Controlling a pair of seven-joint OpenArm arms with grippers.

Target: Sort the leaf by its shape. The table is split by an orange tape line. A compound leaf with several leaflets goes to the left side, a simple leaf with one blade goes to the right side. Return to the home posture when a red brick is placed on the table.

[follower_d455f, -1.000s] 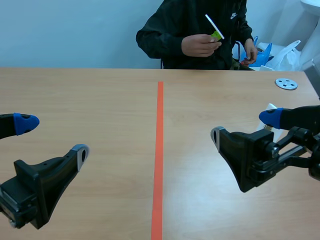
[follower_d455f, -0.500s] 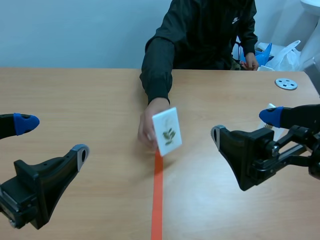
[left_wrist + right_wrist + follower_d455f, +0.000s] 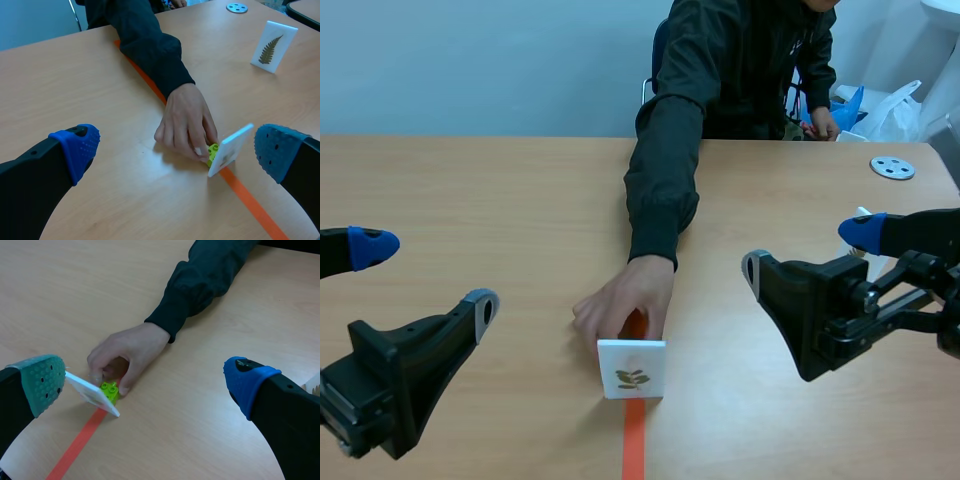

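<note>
A white card (image 3: 631,369) showing a small leaf sprig with several leaflets stands on the orange tape line (image 3: 634,452), near the table's front. A person's hand (image 3: 625,305) reaches across the table and holds it from behind. In the wrist views the card (image 3: 231,148) (image 3: 92,392) sits on a lime-green brick (image 3: 213,151) (image 3: 109,391). My left gripper (image 3: 425,272) hovers open at the left and my right gripper (image 3: 808,250) open at the right. Both are apart from the card, with nothing between their fingers.
A second white card with a fern leaf (image 3: 273,46) stands on the right side, mostly hidden behind my right gripper in the scene view. A grey disc (image 3: 892,167) lies at the far right. The person's dark sleeve (image 3: 665,170) stretches over the table's middle.
The person brought the card down from chest height and stood it on the tape line near the front. Neither arm has moved.
</note>
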